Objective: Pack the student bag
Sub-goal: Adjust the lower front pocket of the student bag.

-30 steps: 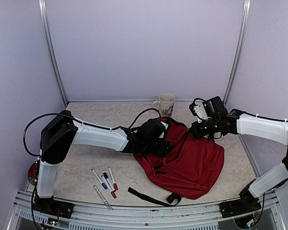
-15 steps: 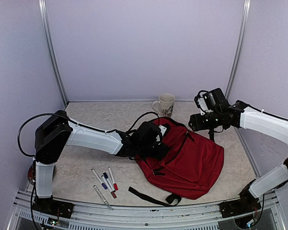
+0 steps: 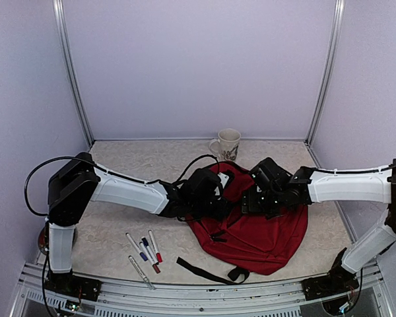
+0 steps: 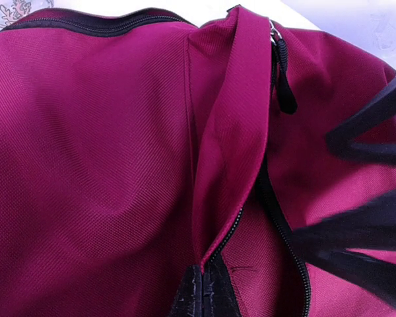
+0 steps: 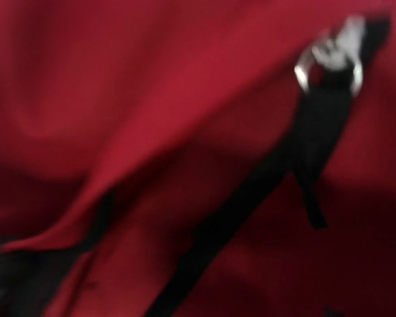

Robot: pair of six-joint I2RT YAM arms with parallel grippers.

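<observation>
The student bag (image 3: 267,231), dark red with black zippers, lies flat on the table right of centre. My left gripper (image 3: 219,200) rests on its upper left part. In the left wrist view it is (image 4: 204,290) shut on a raised fold of the bag's fabric (image 4: 228,132) beside the open zipper (image 4: 277,218). My right gripper (image 3: 249,197) sits low over the bag just right of the left one. Its two black fingers (image 4: 363,139) stand apart, open and blurred, with nothing between them. The blurred right wrist view shows the bag (image 5: 152,99) and a zipper pull (image 5: 327,63) close up.
A patterned mug (image 3: 228,143) stands behind the bag near the back wall. Several markers (image 3: 145,249) lie at the front left. A black strap (image 3: 208,272) trails from the bag toward the front edge. Walls close in the back and both sides.
My right arm swung from the back right down and left onto the bag, its gripper opening. My left gripper closed on the bag's fold and has held still since.
</observation>
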